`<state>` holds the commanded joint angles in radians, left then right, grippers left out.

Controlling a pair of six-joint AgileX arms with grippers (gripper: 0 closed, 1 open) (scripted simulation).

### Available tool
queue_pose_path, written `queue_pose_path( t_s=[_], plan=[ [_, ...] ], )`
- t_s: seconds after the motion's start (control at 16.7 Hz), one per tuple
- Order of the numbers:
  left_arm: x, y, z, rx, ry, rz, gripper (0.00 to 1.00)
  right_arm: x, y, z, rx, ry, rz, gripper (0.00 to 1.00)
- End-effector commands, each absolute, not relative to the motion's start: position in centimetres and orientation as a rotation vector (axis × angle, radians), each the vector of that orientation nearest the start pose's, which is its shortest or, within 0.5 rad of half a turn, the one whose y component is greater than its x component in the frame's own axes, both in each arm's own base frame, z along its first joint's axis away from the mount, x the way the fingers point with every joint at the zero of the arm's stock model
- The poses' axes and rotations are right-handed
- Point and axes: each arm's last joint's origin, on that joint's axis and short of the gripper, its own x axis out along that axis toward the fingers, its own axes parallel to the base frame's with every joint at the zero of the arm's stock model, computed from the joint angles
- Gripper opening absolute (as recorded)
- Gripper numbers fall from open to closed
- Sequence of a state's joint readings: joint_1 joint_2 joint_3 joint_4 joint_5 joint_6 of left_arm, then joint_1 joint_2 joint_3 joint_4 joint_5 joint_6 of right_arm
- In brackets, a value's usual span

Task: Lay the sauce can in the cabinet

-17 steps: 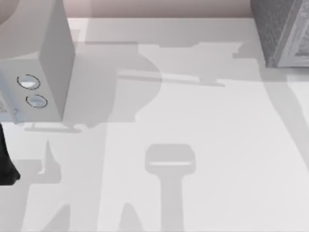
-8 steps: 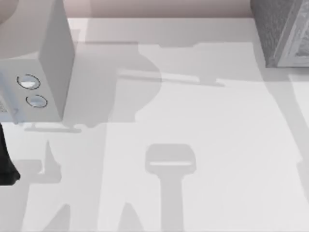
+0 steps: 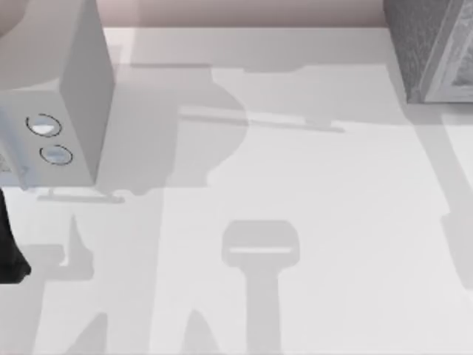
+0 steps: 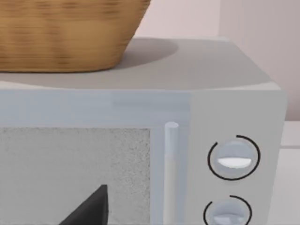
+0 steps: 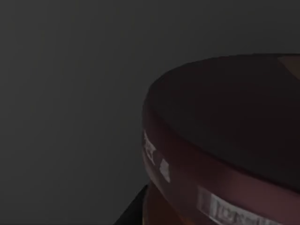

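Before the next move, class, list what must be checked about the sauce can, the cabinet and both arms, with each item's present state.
1. Sauce can close before the right wrist camera, maroon lid facing it: ok.
2. Right end effector's hold on the can: cannot tell.
3. Can inside the cabinet: cannot tell; surroundings dark.
4. Left arm at the table's left edge, facing the microwave: ok.
5. Basket resting on the microwave: ok.

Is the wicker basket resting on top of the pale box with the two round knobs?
Touching. In the left wrist view the wicker basket sits on the top of the pale box, with no gap under its base.
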<state>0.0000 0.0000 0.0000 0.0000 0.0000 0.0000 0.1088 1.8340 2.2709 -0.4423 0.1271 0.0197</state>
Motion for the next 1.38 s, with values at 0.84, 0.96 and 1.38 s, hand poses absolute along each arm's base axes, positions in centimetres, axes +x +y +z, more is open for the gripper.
queue_pose_path(
  t_s=[0.84, 0.96, 1.38],
  plan=[
    [10.57, -0.12, 16.00, 0.000, 0.000, 0.000, 1.00, 39.55, 4.51, 51.02, 0.005, 0.001, 0.002, 0.60],
    [10.57, -0.12, 16.00, 0.000, 0.000, 0.000, 1.00, 39.55, 4.51, 51.02, 0.005, 0.001, 0.002, 0.75],
    [10.57, -0.12, 16.00, 0.000, 0.000, 0.000, 1.00, 39.55, 4.51, 51.02, 0.005, 0.001, 0.002, 1.00]
  ],
)
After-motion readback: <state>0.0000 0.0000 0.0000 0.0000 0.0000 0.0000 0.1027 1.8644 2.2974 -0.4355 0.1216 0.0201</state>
